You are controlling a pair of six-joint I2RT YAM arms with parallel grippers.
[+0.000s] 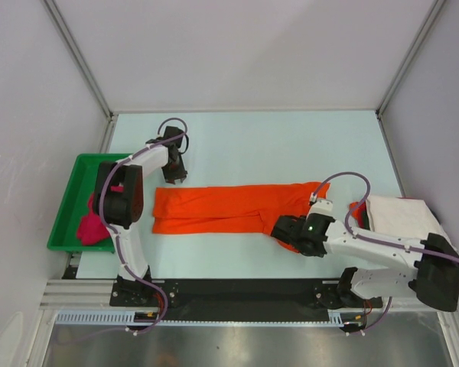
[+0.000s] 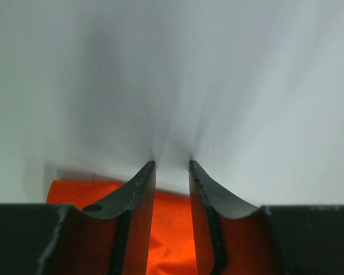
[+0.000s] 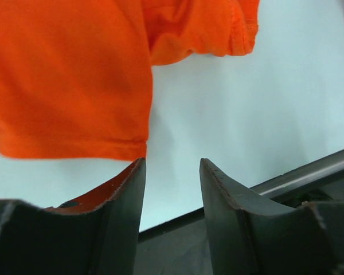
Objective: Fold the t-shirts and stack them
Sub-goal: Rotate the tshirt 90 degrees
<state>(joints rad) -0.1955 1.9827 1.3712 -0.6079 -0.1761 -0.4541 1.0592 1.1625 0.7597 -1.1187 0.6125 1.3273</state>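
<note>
Both narrowly parted and empty, the left pincer (image 1: 173,179) hovers at the far-left corner, the right pincer (image 1: 278,228) at the near-right end, of the orange t-shirt (image 1: 222,208) stretched across the counter (image 1: 291,145).

Orange t-shirt (image 1: 229,210) lying flat, spanning from just beside left gripper (image 1: 174,177) to right gripper (image 1: 278,228); off-white t-shirt (image 1: 398,214) lying partly under right arm (image 1: 375,245).

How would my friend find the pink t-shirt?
Find the green tray at the left edge of the table. The pink t-shirt lies crumpled in its near end, partly behind the left arm. It alone sits in a tray: the orange t-shirt is spread mid-table, the off-white t-shirt lies far right.
</note>
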